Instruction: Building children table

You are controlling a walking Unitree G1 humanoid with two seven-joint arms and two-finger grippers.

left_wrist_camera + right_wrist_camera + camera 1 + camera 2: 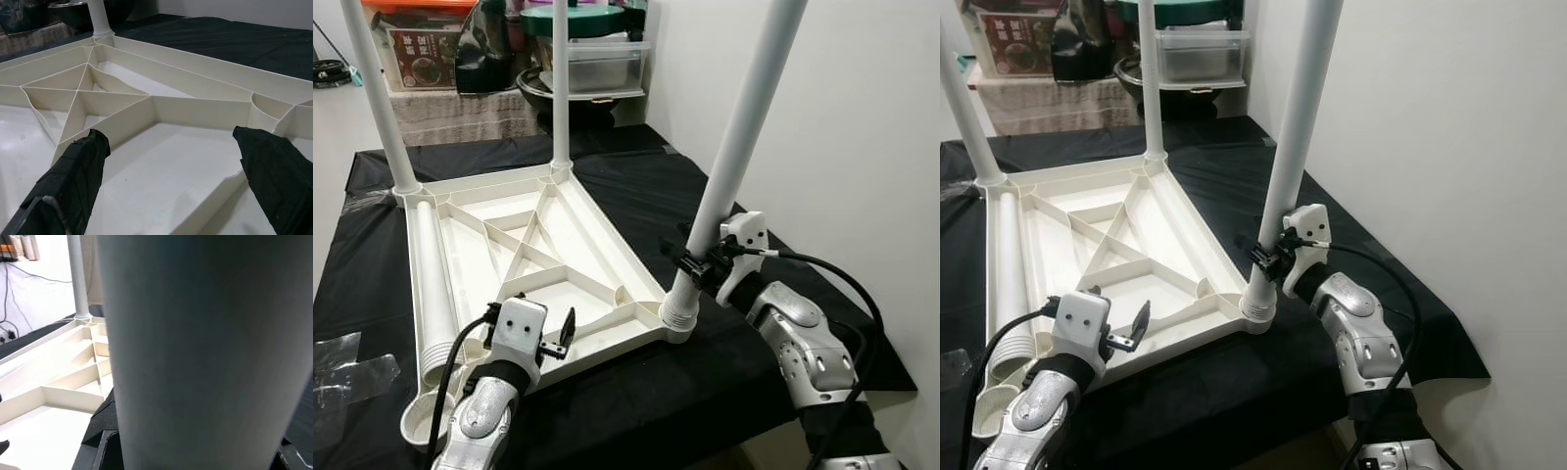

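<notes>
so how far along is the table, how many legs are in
Three legs stand in the upturned tabletop: two at the far corners, and a third at the near right corner, which the right gripper is clamped around. The fourth leg lies loose inside the tabletop, and the near left socket is empty. The left gripper hovers open over the near edge.
</notes>
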